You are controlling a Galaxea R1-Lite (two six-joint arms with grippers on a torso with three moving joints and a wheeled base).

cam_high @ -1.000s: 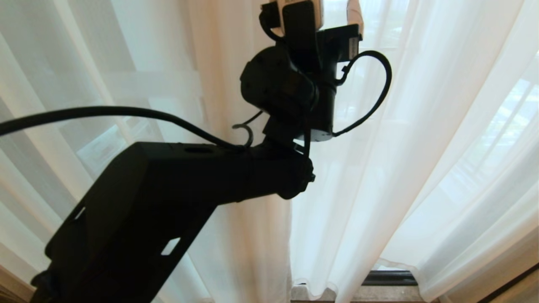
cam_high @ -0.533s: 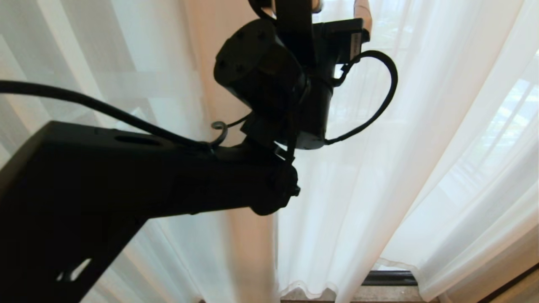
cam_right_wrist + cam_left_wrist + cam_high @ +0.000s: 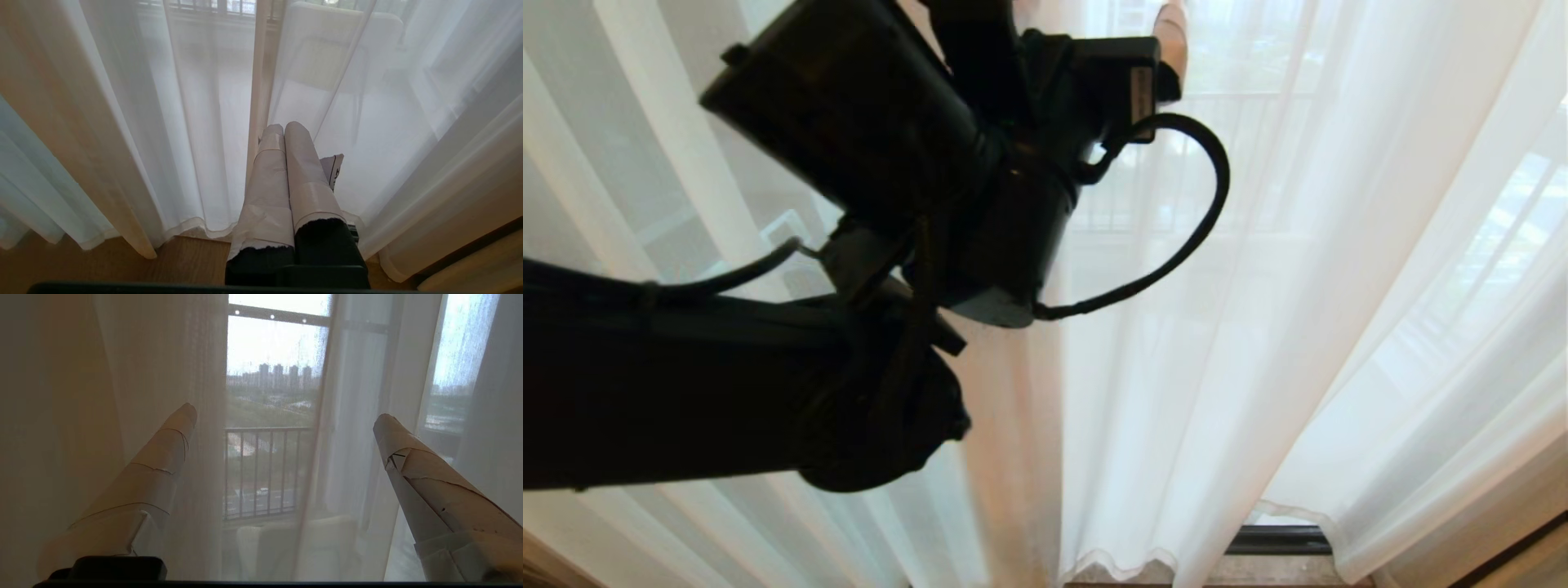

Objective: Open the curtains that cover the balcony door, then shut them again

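Two curtains [image 3: 171, 375] meet between left tool [image 3: 282, 416] fingers.

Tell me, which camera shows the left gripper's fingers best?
The left wrist view: both fingers of the left gripper stand wide apart before the curtains, nothing between them. The head view shows only one fingertip above the dark arm. The right wrist view shows none of it.

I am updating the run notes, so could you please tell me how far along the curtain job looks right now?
Done: nothing that can be confirmed; the curtains hang drawn, their edges meeting at the middle, so whether they were opened before cannot be told. In hand: the left gripper is raised in front of the sheer fabric, open and holding nothing. The right gripper sits shut, low near the hem. Left: at least gripping a panel and pulling it.
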